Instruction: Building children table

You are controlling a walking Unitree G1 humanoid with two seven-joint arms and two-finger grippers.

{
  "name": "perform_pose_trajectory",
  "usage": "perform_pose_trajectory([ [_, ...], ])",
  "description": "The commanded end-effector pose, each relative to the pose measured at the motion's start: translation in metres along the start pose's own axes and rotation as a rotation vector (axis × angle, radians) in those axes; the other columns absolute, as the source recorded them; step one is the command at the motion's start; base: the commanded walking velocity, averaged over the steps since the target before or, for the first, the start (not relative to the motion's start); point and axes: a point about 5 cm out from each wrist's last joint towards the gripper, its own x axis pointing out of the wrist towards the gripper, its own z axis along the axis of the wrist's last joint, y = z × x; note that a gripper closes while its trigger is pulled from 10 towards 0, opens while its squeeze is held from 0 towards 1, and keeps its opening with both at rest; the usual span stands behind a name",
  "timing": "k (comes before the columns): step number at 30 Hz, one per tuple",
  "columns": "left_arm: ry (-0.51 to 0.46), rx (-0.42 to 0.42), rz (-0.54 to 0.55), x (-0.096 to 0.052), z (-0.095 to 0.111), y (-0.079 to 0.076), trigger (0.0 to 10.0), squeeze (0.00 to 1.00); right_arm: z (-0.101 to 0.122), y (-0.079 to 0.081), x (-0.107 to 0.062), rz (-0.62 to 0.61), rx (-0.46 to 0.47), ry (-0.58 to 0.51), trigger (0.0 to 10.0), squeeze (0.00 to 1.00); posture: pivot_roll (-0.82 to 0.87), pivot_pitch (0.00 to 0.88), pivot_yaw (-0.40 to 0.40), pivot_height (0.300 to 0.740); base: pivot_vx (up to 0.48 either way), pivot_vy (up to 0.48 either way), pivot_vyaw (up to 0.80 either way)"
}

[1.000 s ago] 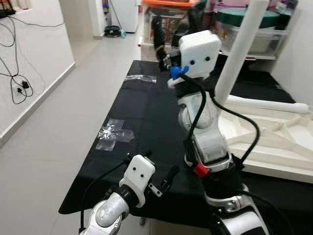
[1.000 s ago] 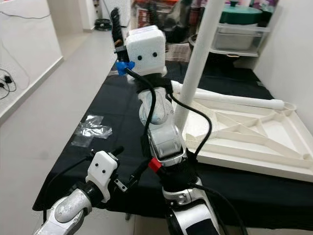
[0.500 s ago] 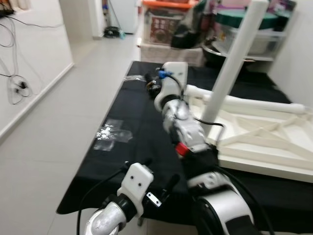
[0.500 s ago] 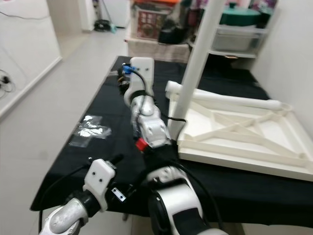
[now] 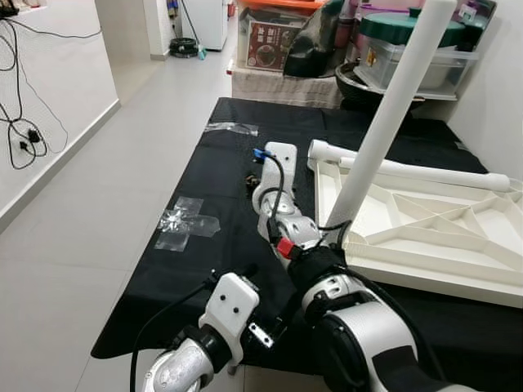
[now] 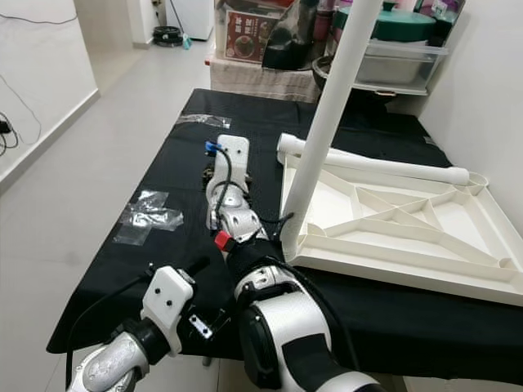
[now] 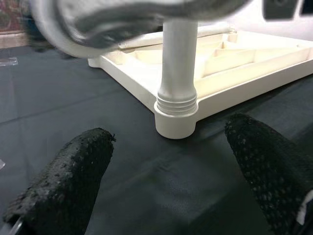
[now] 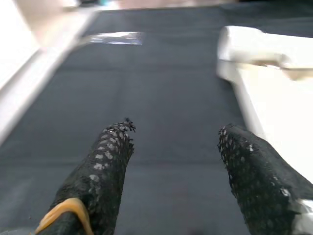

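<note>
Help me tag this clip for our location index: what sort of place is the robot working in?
Probably a home hallway or utility corner used as a work spot. A black-covered table holds an upturned white children's table top with one leg fitted, and storage bins and boxes are stacked behind on the tiled floor.

White table top [image 5: 425, 224], one leg [image 5: 391, 114] upright, on black cloth [image 5: 221, 196].

White table frame [image 6: 392, 220] on black cloth [image 6: 163, 188], dotted black fingers [image 8: 98, 171]
</note>
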Motion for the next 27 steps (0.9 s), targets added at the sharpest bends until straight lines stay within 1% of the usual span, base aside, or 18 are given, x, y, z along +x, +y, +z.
perform_pose_trajectory([
  [1,-0.001,-0.011,-0.011,0.000,0.001,-0.003,10.0,0.00,-0.007,-0.012,0.003,-0.062,0.001,0.000,10.0,0.00,0.08,0.083,-0.121,0.740,0.000,0.000,0.00],
  [3,0.000,-0.013,-0.012,0.000,0.001,-0.003,10.0,0.00,-0.010,-0.025,0.005,-0.118,-0.002,-0.009,10.0,0.00,0.07,0.084,-0.116,0.740,0.000,0.000,0.00],
  [4,0.000,-0.013,-0.012,0.000,0.001,-0.003,10.0,0.00,-0.010,-0.025,0.005,-0.118,-0.002,-0.009,10.0,0.00,0.07,0.084,-0.116,0.740,0.000,0.000,0.00],
  [7,0.001,-0.012,-0.018,0.002,0.000,-0.003,10.0,0.00,-0.012,-0.041,0.006,-0.206,-0.016,-0.049,10.0,0.00,0.07,0.082,-0.113,0.740,0.000,0.000,0.00],
  [8,0.001,-0.012,-0.018,0.002,0.000,-0.003,10.0,0.00,-0.012,-0.041,0.006,-0.206,-0.016,-0.049,10.0,0.00,0.07,0.082,-0.113,0.740,0.000,0.000,0.00],
  [9,0.001,-0.011,-0.018,0.002,0.000,-0.003,10.0,0.00,-0.011,-0.043,0.006,-0.222,-0.019,-0.056,10.0,0.00,0.07,0.082,-0.113,0.740,0.000,0.000,0.00],
  [10,0.001,-0.009,-0.017,0.002,0.000,-0.002,10.0,0.00,-0.012,-0.050,0.005,-0.259,-0.017,-0.063,10.0,0.00,0.07,0.082,-0.108,0.740,0.000,0.000,0.00],
  [11,0.001,-0.009,-0.017,0.002,0.000,-0.002,10.0,0.00,-0.012,-0.050,0.005,-0.259,-0.017,-0.063,10.0,0.00,0.07,0.082,-0.108,0.740,0.000,0.000,0.00],
  [13,0.000,-0.002,-0.016,0.003,0.001,-0.001,10.0,0.00,-0.013,-0.070,0.001,-0.366,-0.027,-0.091,10.0,0.00,0.07,0.085,-0.106,0.740,0.000,0.000,0.00],
  [15,-0.001,-0.001,-0.016,0.003,0.000,-0.001,10.0,0.00,-0.013,-0.072,0.000,-0.379,-0.027,-0.096,10.0,0.00,0.07,0.085,-0.106,0.740,0.000,0.000,0.00],
  [17,-0.001,0.002,-0.018,0.004,0.000,0.000,10.0,0.00,-0.012,-0.085,-0.007,-0.414,-0.041,-0.121,10.0,0.00,0.07,0.086,-0.101,0.740,0.000,0.000,0.00],
  [19,-0.001,0.003,-0.019,0.004,0.000,0.001,10.0,0.00,-0.011,-0.088,-0.010,-0.424,-0.045,-0.128,10.0,0.00,0.07,0.086,-0.101,0.740,0.000,0.000,0.00],
  [21,-0.001,0.007,-0.023,0.006,0.000,0.001,10.0,0.00,-0.014,-0.108,-0.021,-0.470,-0.095,-0.128,10.0,0.00,0.06,0.086,-0.095,0.740,0.000,0.000,0.00],
  [22,-0.001,0.007,-0.023,0.006,0.000,0.001,10.0,0.00,-0.014,-0.108,-0.021,-0.470,-0.095,-0.128,10.0,0.00,0.06,0.086,-0.095,0.740,0.000,0.000,0.00],
  [24,-0.001,0.010,-0.026,0.007,0.000,0.001,10.0,0.00,-0.017,-0.119,-0.029,-0.502,-0.123,-0.115,10.0,0.00,0.06,0.086,-0.095,0.740,0.000,0.000,0.00],
  [25,-0.004,0.012,-0.033,0.008,0.001,0.000,10.0,0.00,-0.018,-0.133,-0.034,-0.521,-0.176,-0.105,10.0,0.00,0.05,0.088,-0.095,0.740,0.000,0.000,0.00],
  [26,-0.004,0.012,-0.033,0.008,0.001,0.000,10.0,0.00,-0.018,-0.133,-0.034,-0.521,-0.176,-0.105,10.0,0.00,0.05,0.088,-0.095,0.740,0.000,0.000,0.00],
  [27,-0.005,0.012,-0.034,0.008,0.001,0.000,10.0,0.00,-0.020,-0.140,-0.037,-0.538,-0.201,-0.091,10.0,0.00,0.05,0.089,-0.094,0.740,0.000,0.000,0.00],
])
